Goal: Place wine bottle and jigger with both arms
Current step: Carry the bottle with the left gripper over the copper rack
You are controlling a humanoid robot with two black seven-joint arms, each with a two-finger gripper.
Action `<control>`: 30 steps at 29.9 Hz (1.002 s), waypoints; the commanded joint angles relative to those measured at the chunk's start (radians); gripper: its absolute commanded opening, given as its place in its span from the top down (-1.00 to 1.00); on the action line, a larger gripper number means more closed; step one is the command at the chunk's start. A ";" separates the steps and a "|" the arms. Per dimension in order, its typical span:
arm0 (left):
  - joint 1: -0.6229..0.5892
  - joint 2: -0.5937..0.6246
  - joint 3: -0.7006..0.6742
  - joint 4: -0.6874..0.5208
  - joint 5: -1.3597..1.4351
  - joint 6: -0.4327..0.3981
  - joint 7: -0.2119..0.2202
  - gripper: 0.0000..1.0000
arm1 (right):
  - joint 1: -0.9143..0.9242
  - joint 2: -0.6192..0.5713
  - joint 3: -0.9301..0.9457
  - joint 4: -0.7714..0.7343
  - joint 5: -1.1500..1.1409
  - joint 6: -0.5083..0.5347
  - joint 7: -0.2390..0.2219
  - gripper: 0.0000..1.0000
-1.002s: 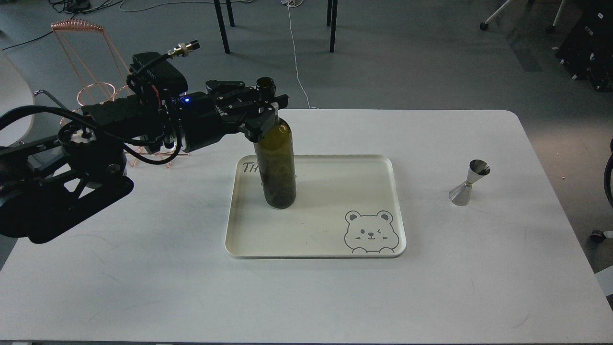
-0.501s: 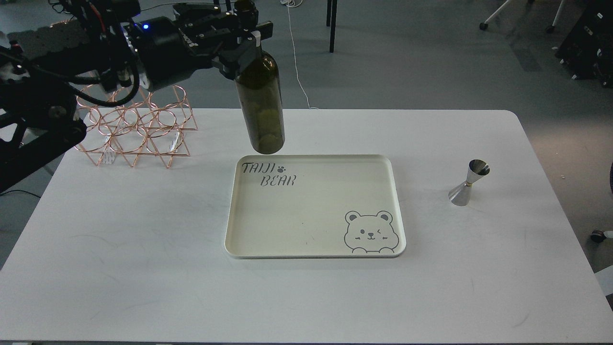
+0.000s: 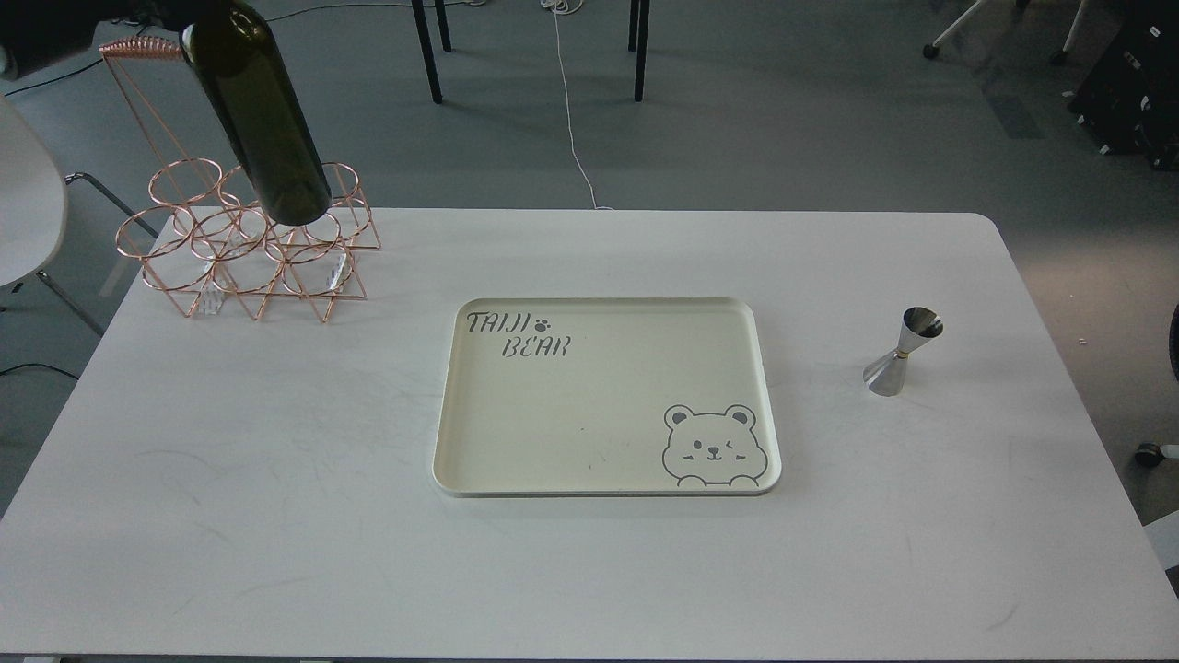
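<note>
Bottle up in the air, far left corner.
Wine bottle (image 3: 267, 129) tilted over the copper rack (image 3: 249, 249); claw out of frame, can't tell grip. Jigger (image 3: 903, 353) upright near right edge, tray (image 3: 599, 483) mid-table.

A white table (image 3: 276, 460) with rounded corners fills most of the room's foreground, its top faintly scuffed and evenly lit with soft shadows. Beyond its far edge the floor (image 3: 783, 120) is grey carpet. Thin black furniture legs (image 3: 426, 51) stand on it behind the far left half of the worktop, and a white cable (image 3: 569, 110) trails down toward the far edge. Dark cables (image 3: 138, 11) lie tangled at the far left. Past the far right corner stand chair castors (image 3: 932, 49) and dark equipment (image 3: 1138, 92). A white chair (image 3: 28, 221) sits off the left edge.
</note>
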 commanded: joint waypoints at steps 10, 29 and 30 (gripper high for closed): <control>0.016 -0.022 0.098 0.071 -0.012 0.099 0.004 0.74 | 0.002 0.000 0.000 0.001 0.000 0.003 0.000 -0.96; 0.017 -0.060 0.130 0.109 -0.112 0.127 0.018 0.72 | 0.002 0.000 0.000 0.001 0.000 0.003 0.000 -0.96; 0.017 -0.066 0.130 0.111 -0.112 0.128 0.018 0.72 | 0.002 0.000 0.000 0.001 0.000 0.003 0.000 -0.96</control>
